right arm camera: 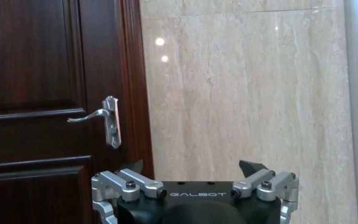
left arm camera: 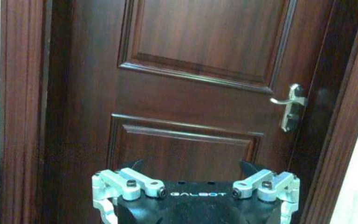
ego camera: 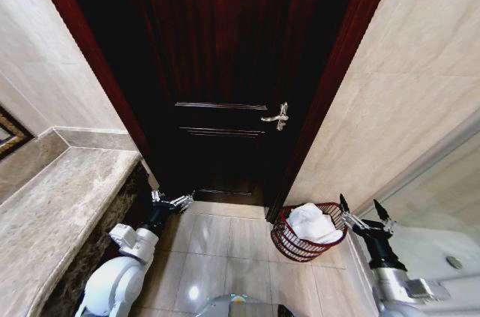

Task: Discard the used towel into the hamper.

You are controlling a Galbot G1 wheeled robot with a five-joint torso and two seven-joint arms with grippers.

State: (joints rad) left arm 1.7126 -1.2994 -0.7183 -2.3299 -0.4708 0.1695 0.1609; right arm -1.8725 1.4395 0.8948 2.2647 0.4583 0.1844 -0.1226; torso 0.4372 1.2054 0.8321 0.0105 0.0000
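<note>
Jaws on both grippers are standing spread wide with nothing between them. Facing them is the dark wooden door (ego camera: 225, 77), with the marble bench (ego camera: 52, 212) running along the robot's left. On the tiled floor (ego camera: 225, 249) the hamper (ego camera: 300, 246) is sitting by the door frame, holding the white towel (ego camera: 312, 224). Just beside it the right gripper (ego camera: 364, 210) is hovering, while the left gripper (ego camera: 171, 198) is hanging near the bench's end. Both wrist views are showing "GALBOT" and the silver door handle (left arm camera: 290, 106).
</note>
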